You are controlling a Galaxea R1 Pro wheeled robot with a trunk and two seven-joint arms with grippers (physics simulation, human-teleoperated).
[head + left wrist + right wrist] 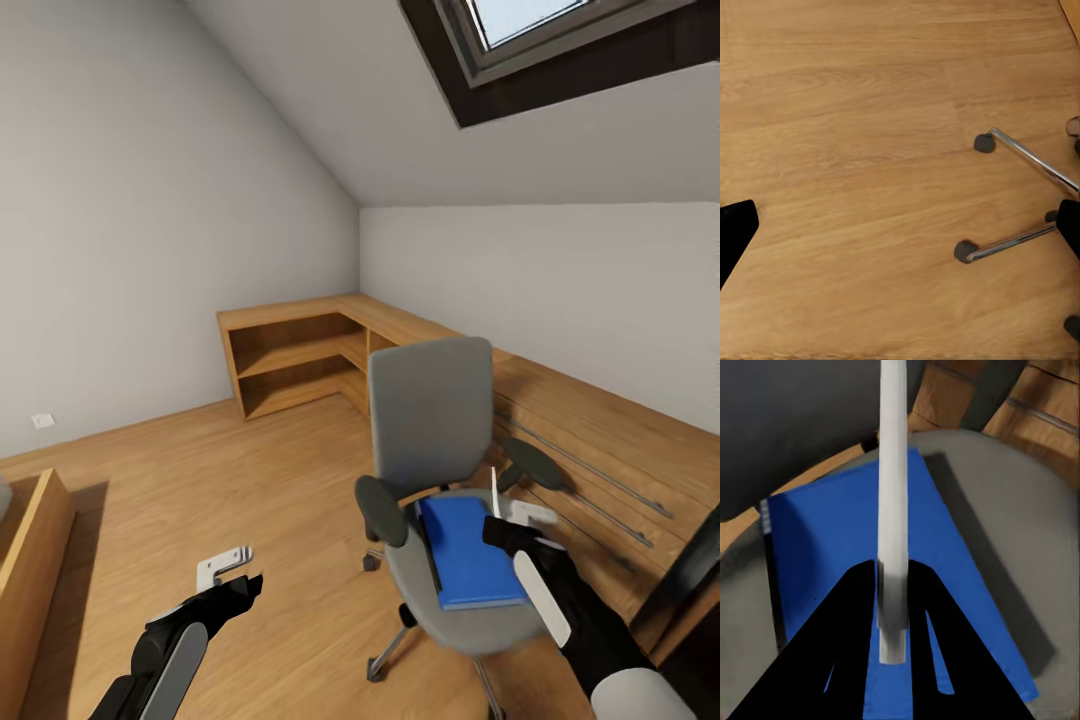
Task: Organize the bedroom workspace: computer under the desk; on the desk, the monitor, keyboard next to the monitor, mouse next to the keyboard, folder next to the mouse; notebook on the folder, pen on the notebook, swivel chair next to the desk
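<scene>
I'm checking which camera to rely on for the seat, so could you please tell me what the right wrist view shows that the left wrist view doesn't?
The right wrist view shows the thin white pen gripped between the right gripper fingers, above the flat bright blue folder lying on the grey padded seat of the swivel chair. The left wrist view shows the chair's chrome spokes and black castors, with the left gripper's black fingertips at the picture's edges. Both show the light wood floor.

White pen [892, 510] pinched upright above blue folder [468, 552] lying flat on grey swivel chair [432, 410] seat.
</scene>
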